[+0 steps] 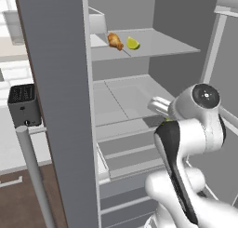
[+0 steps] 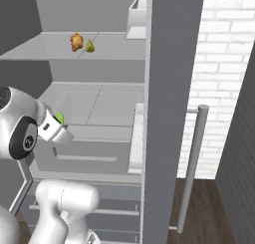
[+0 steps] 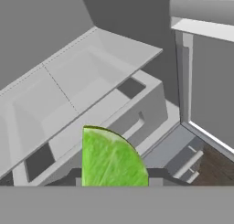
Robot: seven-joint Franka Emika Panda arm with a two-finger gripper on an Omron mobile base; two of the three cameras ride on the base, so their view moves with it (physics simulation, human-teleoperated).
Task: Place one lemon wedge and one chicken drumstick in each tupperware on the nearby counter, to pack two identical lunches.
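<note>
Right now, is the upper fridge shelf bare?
No, a chicken drumstick and a lemon wedge lie side by side on it.

Fingers hidden behind lemon wedge (image 3: 112, 159); toaster (image 1: 24, 105) partly behind fridge door (image 1: 58, 106).

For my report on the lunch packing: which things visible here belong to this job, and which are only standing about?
Belonging to the job:
- lemon wedge held in the gripper
- chicken drumstick on the upper fridge shelf
- second lemon wedge beside the drumstick

Only standing about:
- black toaster
- fridge drawers
- fridge door handle
</note>
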